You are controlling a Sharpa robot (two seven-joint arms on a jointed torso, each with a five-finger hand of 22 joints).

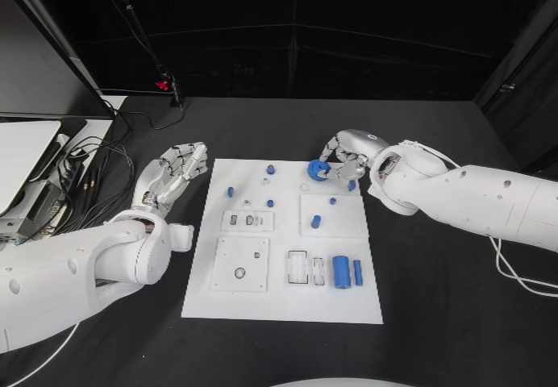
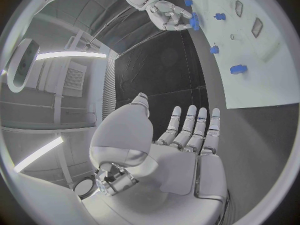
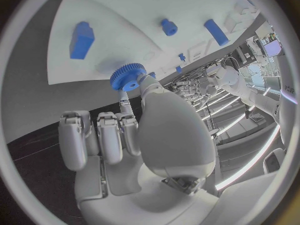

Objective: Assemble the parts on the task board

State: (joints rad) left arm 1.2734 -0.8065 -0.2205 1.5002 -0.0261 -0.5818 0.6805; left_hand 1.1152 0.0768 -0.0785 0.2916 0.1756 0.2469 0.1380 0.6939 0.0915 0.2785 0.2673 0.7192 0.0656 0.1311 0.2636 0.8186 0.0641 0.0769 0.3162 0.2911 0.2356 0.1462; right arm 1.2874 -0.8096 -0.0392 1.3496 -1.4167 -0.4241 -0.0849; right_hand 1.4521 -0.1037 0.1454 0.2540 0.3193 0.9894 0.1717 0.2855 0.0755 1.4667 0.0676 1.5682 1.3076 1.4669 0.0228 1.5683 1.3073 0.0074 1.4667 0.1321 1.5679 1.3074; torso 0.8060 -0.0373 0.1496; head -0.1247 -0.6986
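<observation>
The white task board (image 1: pixel 285 302) lies in the middle of the black table. My right hand (image 1: pixel 347 157) hovers over the board's far right corner and pinches a blue gear (image 1: pixel 318 168) between thumb and a finger; the right wrist view shows the gear (image 3: pixel 128 77) just above the board's edge. My left hand (image 1: pixel 174 173) is held on edge, thumb side up, above the table beside the board's far left edge, fingers straight and apart, holding nothing. In the left wrist view that hand (image 2: pixel 187 135) stretches over bare table. Small blue pegs (image 1: pixel 231 192) stand on the board's far half. A thick blue cylinder (image 1: pixel 342 272) lies near its right side.
Cables (image 1: pixel 87 161) and a white device (image 1: pixel 23 157) crowd the table's left edge behind my left arm. White inset plates (image 1: pixel 242 264) with recesses sit on the board's near half. A thin blue rod (image 1: pixel 358 272) lies beside the thick cylinder.
</observation>
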